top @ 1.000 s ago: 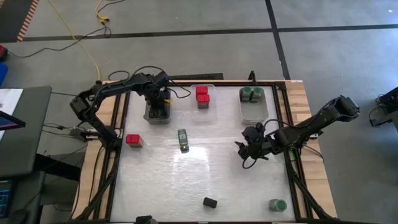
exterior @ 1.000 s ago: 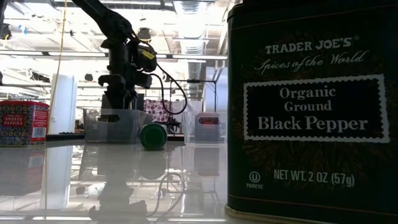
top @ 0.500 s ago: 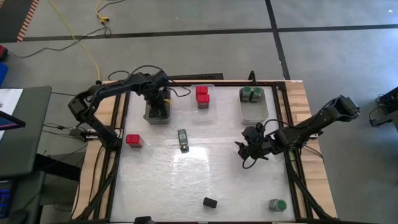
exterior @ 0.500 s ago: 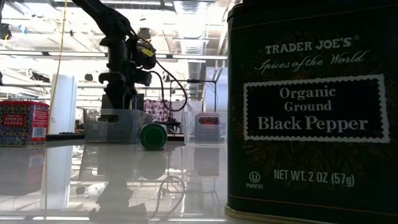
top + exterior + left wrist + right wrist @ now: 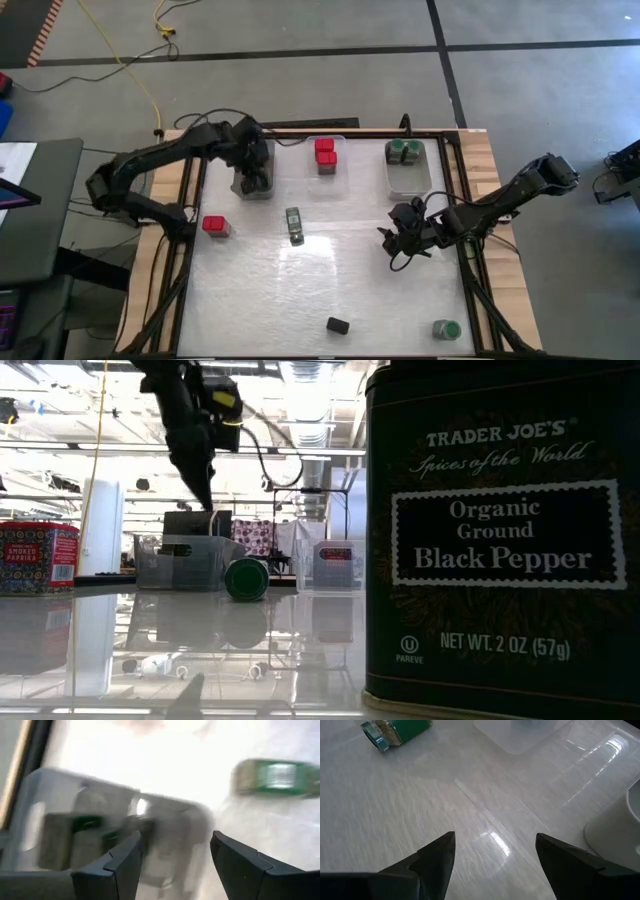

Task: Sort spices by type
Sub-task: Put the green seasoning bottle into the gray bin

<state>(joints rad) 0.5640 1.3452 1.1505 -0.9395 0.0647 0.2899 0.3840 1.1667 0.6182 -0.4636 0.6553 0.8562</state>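
**Spice count on the sorting table**

Seen from above, three clear bins (image 5: 408,178) line the far edge of the table. Red boxes number three: two in the middle bin (image 5: 325,152) and one loose near the left edge (image 5: 215,225). Green-lidded jars number four: two in the right bin (image 5: 405,150), one lying on its side mid-table (image 5: 293,224), one upright at the near right (image 5: 446,328). One black box (image 5: 337,325) stands loose; the count of dark containers in the left bin (image 5: 253,181) cannot be made out.
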